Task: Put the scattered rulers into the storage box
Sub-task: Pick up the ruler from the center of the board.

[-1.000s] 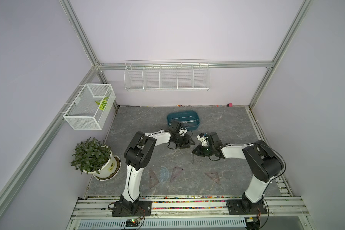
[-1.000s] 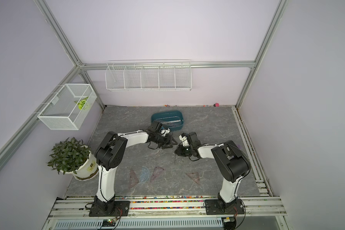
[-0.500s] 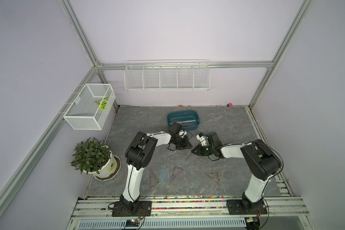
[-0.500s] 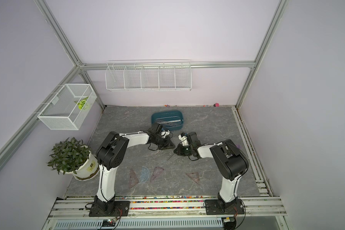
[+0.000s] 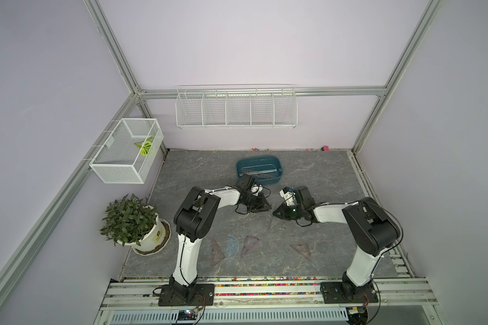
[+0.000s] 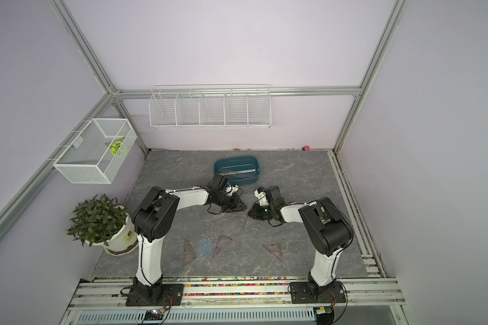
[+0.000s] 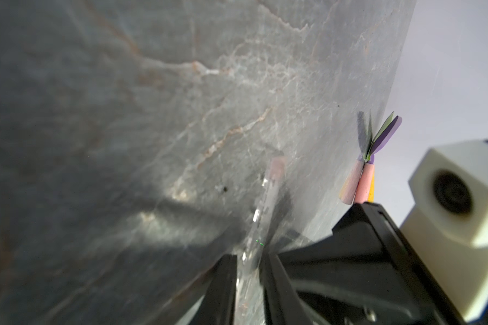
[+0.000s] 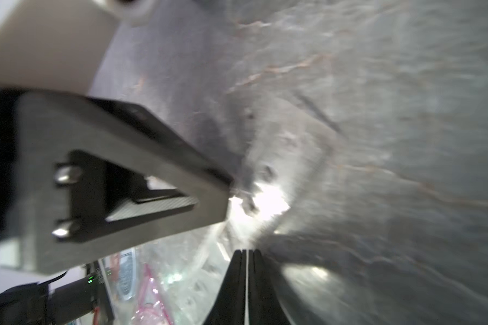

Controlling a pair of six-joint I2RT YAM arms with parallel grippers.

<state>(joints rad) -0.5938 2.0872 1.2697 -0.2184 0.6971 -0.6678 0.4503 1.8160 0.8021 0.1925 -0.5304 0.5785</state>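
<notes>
teal plastic first: in both top views the storage box (image 5: 271,181) sits at 12 o'clock on the grey table (image 5: 321,174). you already have a few straight rulers (image 5: 261,170) inside it. not yet in, toward 6 o'clock, lie three brownish triangles (image 5: 217,252) and a bluish protractor (image 5: 231,245). at the centre, the left gripper (image 5: 269,208) and the right gripper (image 5: 275,213) meet tip to tip. a thin clear strip (image 5: 271,221) runs from them toward 6 o'clock.

in the left wrist view, the fingers (image 7: 223,284) stand a little apart and the clear strip passes between them. whether they really pinch it, i cannot tell.

in the right wrist view, the fingers (image 8: 234,281) are pressed together, with only a pale hairline between. if that line is a ruler edge, i cannot say.

my judgement: you are less than half done. five loose pieces remain, and the strip is the one in hand now.
</notes>
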